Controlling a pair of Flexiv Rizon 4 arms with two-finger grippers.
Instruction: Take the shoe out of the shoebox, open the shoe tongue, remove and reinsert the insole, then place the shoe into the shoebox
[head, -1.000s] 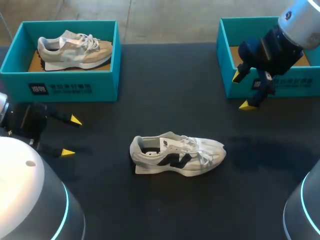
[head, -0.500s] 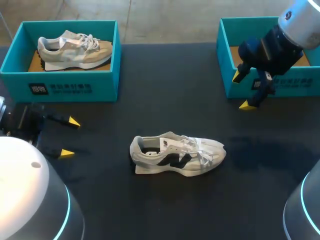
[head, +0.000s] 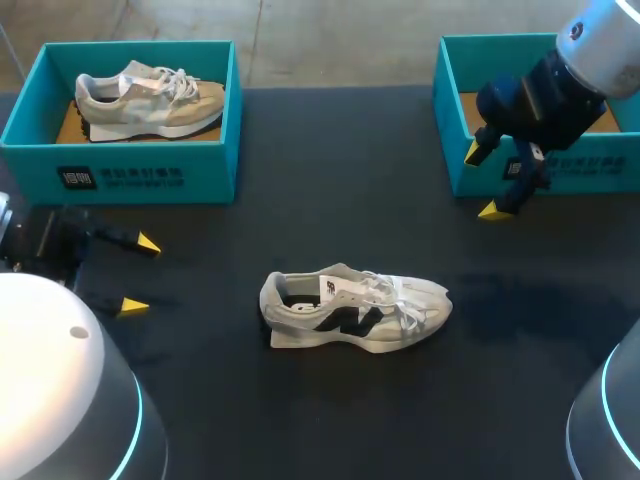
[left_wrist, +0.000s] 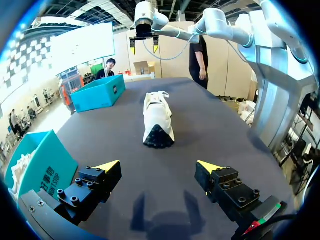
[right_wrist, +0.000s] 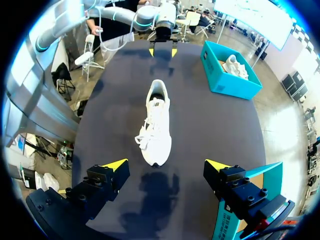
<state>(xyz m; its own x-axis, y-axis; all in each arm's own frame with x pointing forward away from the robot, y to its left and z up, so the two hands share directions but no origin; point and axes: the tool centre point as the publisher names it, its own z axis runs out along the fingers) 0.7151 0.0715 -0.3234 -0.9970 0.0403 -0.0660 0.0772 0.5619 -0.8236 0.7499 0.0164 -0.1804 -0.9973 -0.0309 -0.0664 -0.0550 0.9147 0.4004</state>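
Observation:
A white sneaker (right_wrist: 155, 127) with a dark side mark (head: 352, 310) (left_wrist: 158, 119) lies on its sole in the middle of the black table, toe to the right; it shows ahead of both grippers. My left gripper (head: 141, 272) hovers open near the table's left edge, well left of the shoe's heel, empty (left_wrist: 157, 167). My right gripper (head: 484, 181) hangs open and empty in front of the right teal shoebox (head: 455, 130), above and right of the shoe's toe (right_wrist: 167, 167). The box's inside is partly hidden by the arm.
A second teal shoebox (head: 125, 160) at the back left holds a beige sneaker (head: 150, 99); it appears beside the left gripper (left_wrist: 40, 162) and far off in the right wrist view (right_wrist: 227, 77). Bare table (head: 330, 200) surrounds the white shoe.
The left arm has shifted slightly; the shoe, the boxes and the right arm have stayed put.

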